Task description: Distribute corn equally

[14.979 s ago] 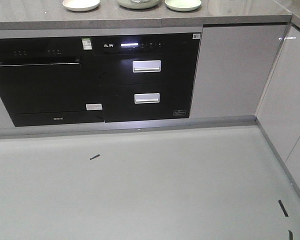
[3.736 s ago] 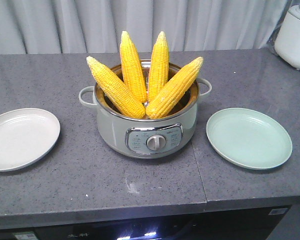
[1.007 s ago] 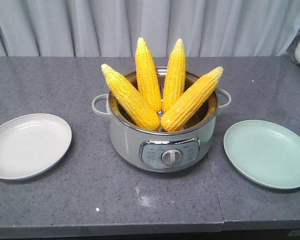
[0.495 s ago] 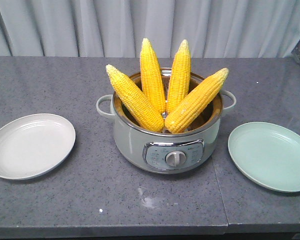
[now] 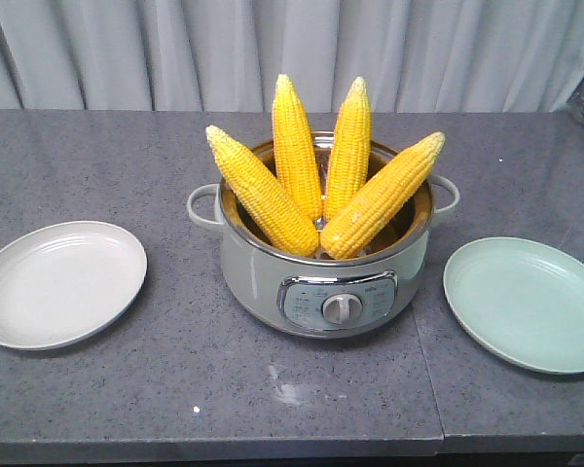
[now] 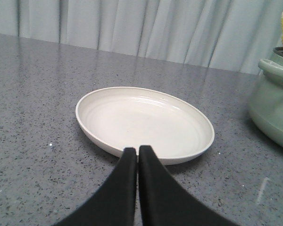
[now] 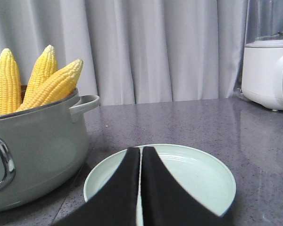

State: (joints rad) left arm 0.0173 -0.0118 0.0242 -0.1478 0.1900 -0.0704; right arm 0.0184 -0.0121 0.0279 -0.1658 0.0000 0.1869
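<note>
Several yellow corn cobs (image 5: 298,151) stand fanned out, tips up, in a pale green electric pot (image 5: 326,277) at the middle of the grey counter. A white plate (image 5: 58,282) lies to its left and a light green plate (image 5: 526,302) to its right, both bare. In the left wrist view my left gripper (image 6: 137,151) is shut with nothing in it, its tips at the near rim of the white plate (image 6: 141,120). My right gripper (image 7: 140,151) is shut and holds nothing, over the near part of the green plate (image 7: 198,176), with the pot (image 7: 35,146) and corn (image 7: 52,84) to its left.
A white blender base (image 7: 269,70) stands at the back right of the counter. Grey curtains (image 5: 292,49) hang behind the counter. The counter's front edge (image 5: 273,448) runs along the bottom of the front view.
The front view rose from the cabinet fronts to the countertop, then shifted slightly so the pot and plates slid right in the frame. Over the last half second nothing moved.
</note>
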